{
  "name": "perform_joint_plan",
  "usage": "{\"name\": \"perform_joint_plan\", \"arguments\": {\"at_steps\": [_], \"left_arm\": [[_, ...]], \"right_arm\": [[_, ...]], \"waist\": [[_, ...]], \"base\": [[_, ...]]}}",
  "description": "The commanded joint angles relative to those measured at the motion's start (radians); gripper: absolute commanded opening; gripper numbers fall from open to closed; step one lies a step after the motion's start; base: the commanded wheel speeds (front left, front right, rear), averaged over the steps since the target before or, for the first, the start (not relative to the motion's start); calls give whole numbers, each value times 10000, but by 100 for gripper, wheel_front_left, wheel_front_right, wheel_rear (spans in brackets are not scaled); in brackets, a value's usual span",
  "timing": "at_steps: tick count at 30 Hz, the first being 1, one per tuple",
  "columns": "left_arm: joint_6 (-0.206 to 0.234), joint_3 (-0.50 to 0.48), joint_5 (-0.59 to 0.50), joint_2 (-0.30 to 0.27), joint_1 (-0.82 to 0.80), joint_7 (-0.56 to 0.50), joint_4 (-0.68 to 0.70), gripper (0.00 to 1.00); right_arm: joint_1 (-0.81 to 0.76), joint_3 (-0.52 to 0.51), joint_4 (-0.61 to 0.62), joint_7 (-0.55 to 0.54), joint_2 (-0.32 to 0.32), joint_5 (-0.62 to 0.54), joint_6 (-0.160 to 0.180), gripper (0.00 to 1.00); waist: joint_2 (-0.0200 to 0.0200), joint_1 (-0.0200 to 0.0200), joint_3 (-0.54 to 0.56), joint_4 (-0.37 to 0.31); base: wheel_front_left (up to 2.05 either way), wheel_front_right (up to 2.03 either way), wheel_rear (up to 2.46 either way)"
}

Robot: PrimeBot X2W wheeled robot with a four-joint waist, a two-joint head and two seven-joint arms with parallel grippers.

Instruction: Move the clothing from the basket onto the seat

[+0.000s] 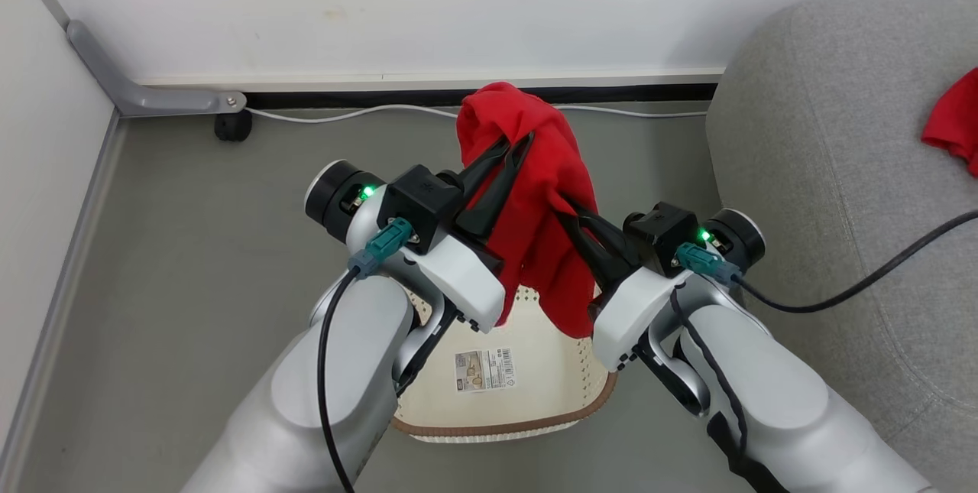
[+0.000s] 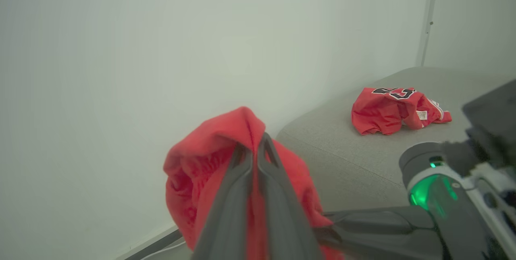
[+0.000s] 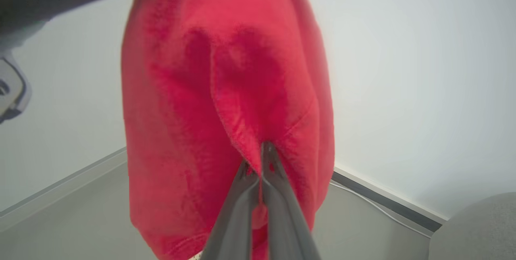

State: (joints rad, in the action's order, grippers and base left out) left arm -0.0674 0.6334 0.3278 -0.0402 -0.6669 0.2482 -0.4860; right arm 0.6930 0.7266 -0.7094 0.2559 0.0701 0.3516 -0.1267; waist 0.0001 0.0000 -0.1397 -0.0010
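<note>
Two pincers grip one piece of cloth; the left pincer (image 1: 516, 144) is closed on the upper part of the plain red garment (image 1: 544, 271), its dark fingers pressed together with red fabric bunched over their tips; the right pincer (image 1: 565, 210) is clamped on a fold lower down the same garment, and in the right wrist view its fingers meet with a ridge of cloth pinched between them. The garment is held up in the air between the two arms, draped in a soft hump over the left fingers and hanging down from there; its lower edge hangs over the open basket (image 1: 504, 426), though whether it touches the inside cannot be told. The basket stands on the grey floor (image 1: 191, 248) between the two pale forearms; a barcode sticker (image 1: 484, 370) shows on its bottom. The grey seat (image 1: 825, 141) lies to the robot's right, just beside the basket; the red jersey (image 2: 387, 111) sits crumpled on it, well apart from the held garment, dark white-edged numbers on top. A white cable (image 1: 359, 112) runs along the foot of the white wall (image 1: 420, 11) behind.
</note>
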Motion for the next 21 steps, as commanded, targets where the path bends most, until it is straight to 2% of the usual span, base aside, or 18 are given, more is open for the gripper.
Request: {"name": "perform_joint_plan", "arguments": {"at_steps": [1,3,4,5,6,21], "left_arm": [[117,-268,108,-106,-513,109,242,0],[153,-288,104,-106,-515,116,223,0],[166,-303,106,-105,-502,119,219,25],[183,-319,91,-109,-488,122,216,85],[183,-339,93,-114,-463,125,202,100],[-23,-863,-206,-325,-37,134,233,100]], "right_arm": [[187,-84,380,59,-184,-18,-40,0],[131,-207,621,59,-189,0,-40,0],[91,-266,794,59,-190,0,-40,0],[38,-339,977,59,-191,7,-40,0],[-19,-428,1156,59,-191,-14,-40,0],[-1078,-2758,3666,59,270,-484,-40,0]], "waist": [[-1,0,-30,-57],[-1,0,-65,-134],[-1,0,-83,-171],[-1,0,-103,-222],[-1,0,-123,-272],[-1,0,-315,-1456]], "base": [[0,0,0],[0,0,0],[0,0,0],[0,0,0],[0,0,0],[0,0,0]]}}
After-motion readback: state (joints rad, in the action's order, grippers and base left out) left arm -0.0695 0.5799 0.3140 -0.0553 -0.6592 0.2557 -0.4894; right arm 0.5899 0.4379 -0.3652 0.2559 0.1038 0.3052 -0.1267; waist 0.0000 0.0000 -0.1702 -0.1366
